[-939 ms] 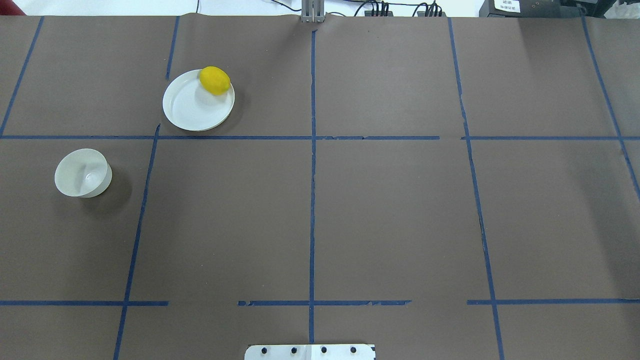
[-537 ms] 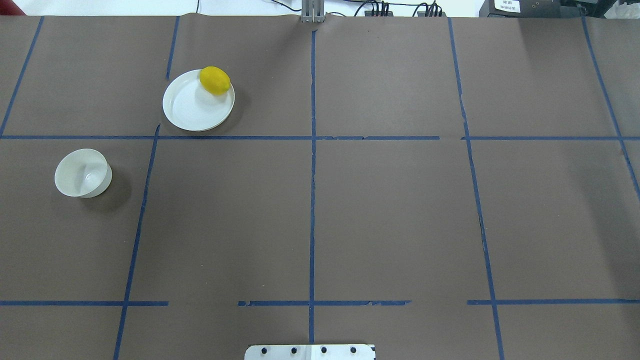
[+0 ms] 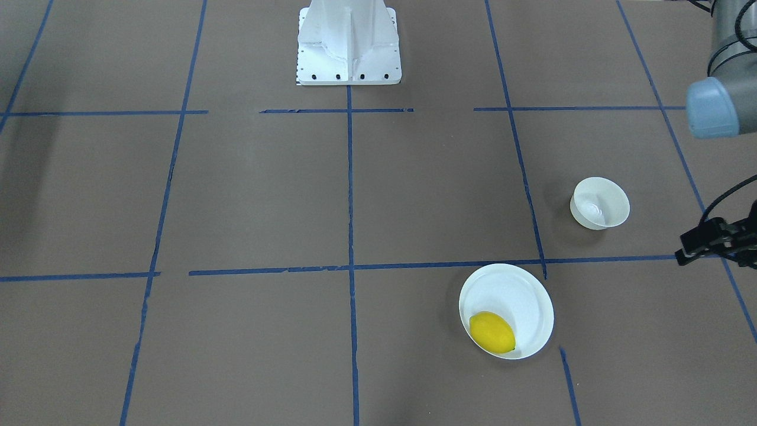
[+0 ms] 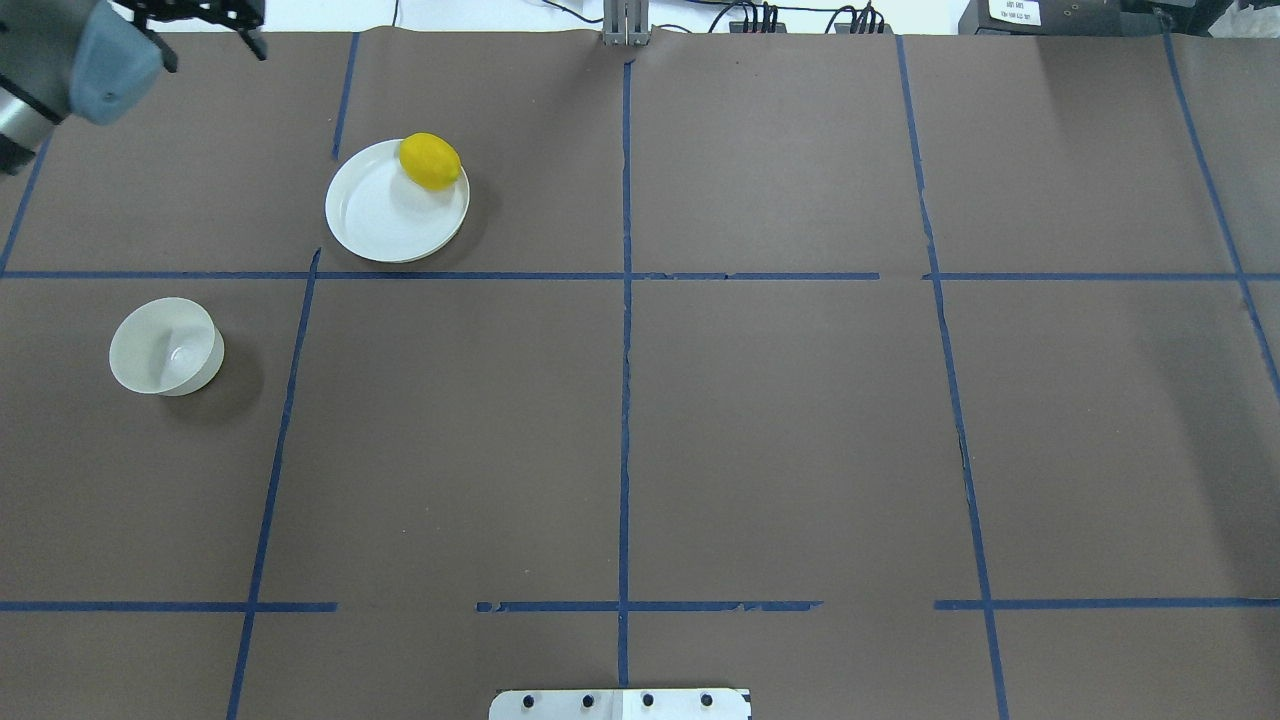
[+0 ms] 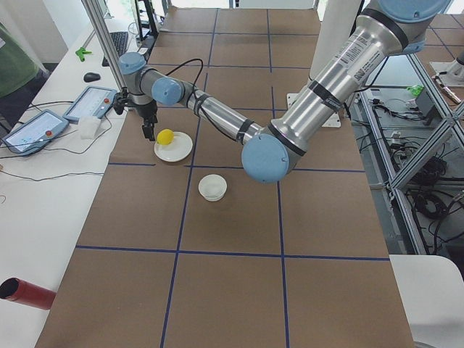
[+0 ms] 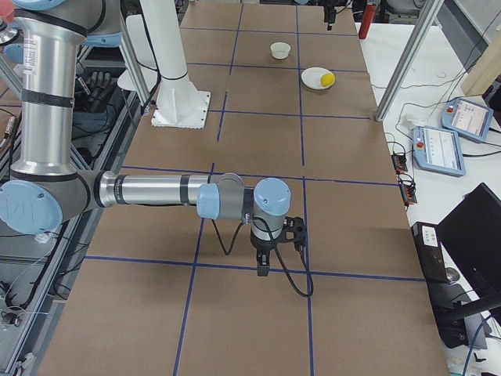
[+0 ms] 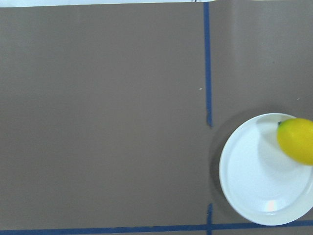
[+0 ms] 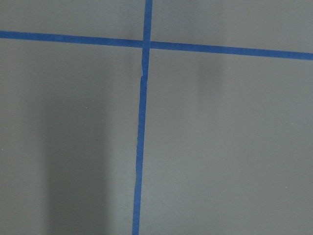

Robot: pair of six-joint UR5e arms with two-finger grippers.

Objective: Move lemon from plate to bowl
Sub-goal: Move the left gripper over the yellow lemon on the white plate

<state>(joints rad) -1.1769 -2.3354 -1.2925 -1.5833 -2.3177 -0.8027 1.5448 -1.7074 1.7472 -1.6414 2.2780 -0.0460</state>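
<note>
Left pincer (image 4: 205, 16) half cut off at frame edge, jaws wide open

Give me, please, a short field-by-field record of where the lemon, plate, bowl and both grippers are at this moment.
lemon: on the plate, at its far rim from the robot
plate: flat on the table, holds only the lemon
bowl: upright, empty, apart from the plate, nearer the robot
left gripper: raised above the table beside the plate, not touching the lemon; wide open
right gripper: pointing down over bare table, far from the dishes; wide open
task stage: lemon not yet picked
</note>
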